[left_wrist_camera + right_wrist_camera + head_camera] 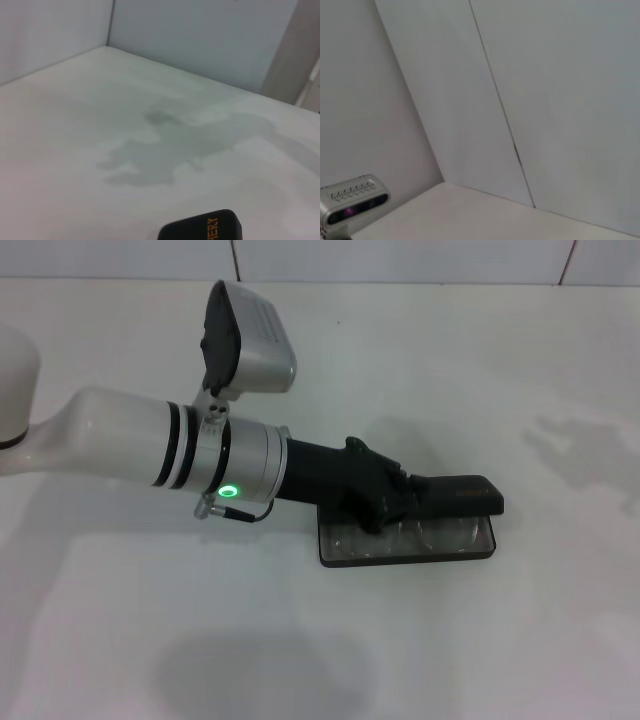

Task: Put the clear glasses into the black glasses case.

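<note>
Orange "HERY" letters mark the black glasses case (202, 231) lid, gripped by the left gripper (390, 502).

On the tabletop (480, 360) there is one black glasses case (440, 530), lying open with its lid raised, and one pair of clear glasses (425, 535) inside its tray. One arm is in the head view, the left one, ending in one dark hand (385, 495) at the case, and it carries one wrist camera (245, 340) and one lit green light (229, 491). The left wrist view shows one corner of the case lid with one line of orange lettering (212, 228).
</note>
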`<state>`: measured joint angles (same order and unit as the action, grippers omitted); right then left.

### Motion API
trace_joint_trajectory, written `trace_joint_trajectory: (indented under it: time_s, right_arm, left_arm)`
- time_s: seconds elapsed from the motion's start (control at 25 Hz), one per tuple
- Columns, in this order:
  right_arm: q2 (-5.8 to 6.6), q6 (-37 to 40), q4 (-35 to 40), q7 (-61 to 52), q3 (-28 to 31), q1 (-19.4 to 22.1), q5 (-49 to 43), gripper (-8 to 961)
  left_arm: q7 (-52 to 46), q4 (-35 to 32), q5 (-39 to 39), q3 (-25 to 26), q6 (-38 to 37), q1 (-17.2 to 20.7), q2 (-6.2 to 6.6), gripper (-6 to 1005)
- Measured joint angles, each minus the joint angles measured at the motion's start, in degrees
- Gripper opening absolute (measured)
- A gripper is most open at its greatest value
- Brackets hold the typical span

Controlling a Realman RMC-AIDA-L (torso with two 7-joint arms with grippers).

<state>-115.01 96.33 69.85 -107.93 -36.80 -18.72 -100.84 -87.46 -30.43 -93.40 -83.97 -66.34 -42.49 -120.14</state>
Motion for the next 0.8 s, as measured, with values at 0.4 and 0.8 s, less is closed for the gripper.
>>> trace_joint_trajectory:
  time_s: [0.4,0.8]
  right_arm:
    - [0.08,2.76,-1.42,-0.29,0.21,-0.47,0.99,358]
    - [0.15,11.88,-4.16,6.14,-2.14,-0.33,-0.46,401]
  left_arm:
    - [0.72,-1.82,-0.11,-4.44,-2.33,0.56,-0.06,160]
    - [-3.91,-30.71,5.27,-3.2,-16.41,15.1,0.56,258]
